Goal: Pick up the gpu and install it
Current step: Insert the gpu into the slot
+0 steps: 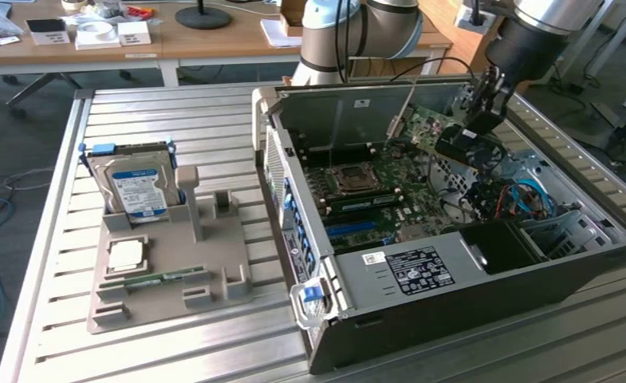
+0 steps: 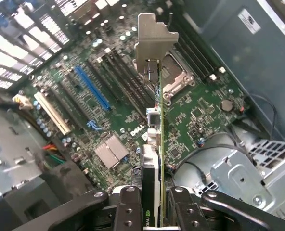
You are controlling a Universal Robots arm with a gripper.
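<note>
A slatted metal table (image 1: 163, 112) carries an open computer case (image 1: 430, 311). A cluttered wooden table (image 1: 217, 44) stands behind. Over the motherboard (image 2: 195, 110), the pincer (image 2: 152, 204) is clamped on the gpu (image 2: 154, 38).

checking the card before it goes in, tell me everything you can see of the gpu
The gpu is a thin flat card, edge-on in the wrist view: a green board edge, a dark face with a green logo, and a silver metal bracket at its far end. The gripper is shut on its near end, with fingers on both faces. It looks held above the motherboard inside the open computer case, apparently not seated in any slot. In the exterior view it sits tilted.
</note>
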